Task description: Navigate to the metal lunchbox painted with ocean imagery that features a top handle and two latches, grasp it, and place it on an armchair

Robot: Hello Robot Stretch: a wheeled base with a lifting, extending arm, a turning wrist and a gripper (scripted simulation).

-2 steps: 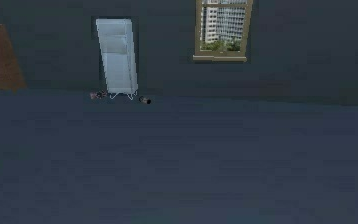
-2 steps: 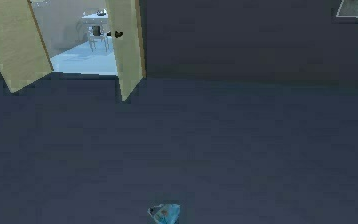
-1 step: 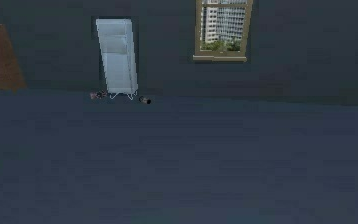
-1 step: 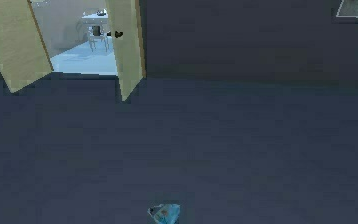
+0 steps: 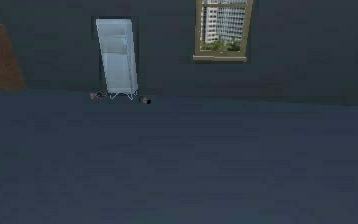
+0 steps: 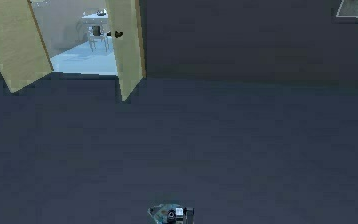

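the pincer (image 6: 172, 213) sits at the arm side view's bottom edge with a teal blob (image 6: 162, 211) at it, perhaps the lunchbox. whether it holds anything cannot be told. the robot would do best to drive with the arm tucked, turning slowly toward the open doorway (image 6: 84, 50) - well clear of the door edges.

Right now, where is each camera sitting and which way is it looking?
Forward view: on the robot, looking ahead and a bit down, beyond its own body, at a dark wall with a window and a tall pale panel.
Arm side view: on the robot's body, looking out sideways at an open doorway into a bright room; the gripper peeks in at the bottom edge.
Shared: the same dark floor.
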